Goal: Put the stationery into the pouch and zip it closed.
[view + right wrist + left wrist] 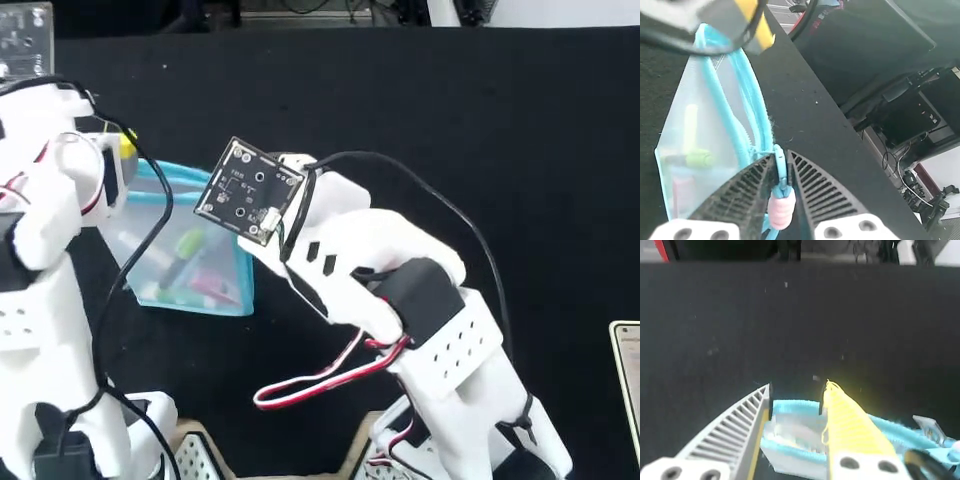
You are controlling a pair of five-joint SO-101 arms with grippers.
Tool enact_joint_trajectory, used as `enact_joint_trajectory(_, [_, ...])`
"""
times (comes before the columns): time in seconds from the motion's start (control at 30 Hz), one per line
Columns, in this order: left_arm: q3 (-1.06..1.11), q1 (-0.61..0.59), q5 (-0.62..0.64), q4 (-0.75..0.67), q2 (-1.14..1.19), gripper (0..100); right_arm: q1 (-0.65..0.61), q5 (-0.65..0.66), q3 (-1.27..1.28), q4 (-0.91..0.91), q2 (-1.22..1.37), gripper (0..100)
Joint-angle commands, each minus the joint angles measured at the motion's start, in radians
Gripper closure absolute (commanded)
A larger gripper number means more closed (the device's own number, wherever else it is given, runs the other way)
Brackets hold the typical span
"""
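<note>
Looking at the pouch (195,270) first, we are finding it near the tabletop's (450,100) left edge. The stationery (185,248) is already lying inside, green and pink through the clear wall, so we are judging the zipping to be the step in hand. The right claw (782,156) is pinching the zip pull (782,175), its jaws nearly together on the blue tab next to a pink bead (781,211). The left claw (797,387) is sitting at the pouch's opposite end, jaws a little apart with the blue-trimmed edge between them, not yet gripping it. How far the zip is closed we are not able to tell. The next move is calling for a straight pull along the zip line while the other end is being held taut. In the high view the right arm's camera board (250,190) is hanging over one corner of the pouch, and a black cable (150,230) is crossing it. A pale object (628,370) is lying at the right edge, well apart.
</note>
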Motion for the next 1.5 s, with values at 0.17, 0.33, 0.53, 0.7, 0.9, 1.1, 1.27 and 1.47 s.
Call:
enact_joint_trajectory(0.17, [-0.099, 0.013, 0.002, 0.129, -0.028, 82, -0.012, -0.006, -0.056, -0.003, -0.008, 98.8])
enact_joint_trajectory(0.33, [-0.05, 0.005, -0.075, 0.143, -0.097, 82, -0.014, -0.009, -0.056, -0.003, -0.008, 98.8])
enact_joint_trajectory(0.53, [0.128, 0.013, -0.141, 0.143, -0.307, 82, -0.014, -0.005, -0.056, -0.003, -0.008, 98.8])
enact_joint_trajectory(0.7, [0.34, 0.015, -0.189, 0.124, -0.468, 82, -0.017, -0.009, -0.062, -0.003, -0.008, 98.8])
enact_joint_trajectory(0.9, [0.7, 0.015, -0.284, -0.115, -0.482, 83, -0.02, -0.009, -0.073, 0.003, -0.01, 98.8])
enact_joint_trajectory(1.1, [0.978, 0.004, -0.279, -0.457, -0.494, 83, -0.06, -0.002, -0.076, 0.043, -0.01, 98.8])
enact_joint_trajectory(1.27, [1.043, 0.004, -0.278, -0.545, -0.494, 83, -0.16, 0.011, -0.076, 0.083, -0.01, 98.8])
enact_joint_trajectory(1.47, [1.049, -0.045, -0.137, -0.542, -0.494, 83, -0.209, 0.08, -0.076, 0.126, -0.01, 98.8])
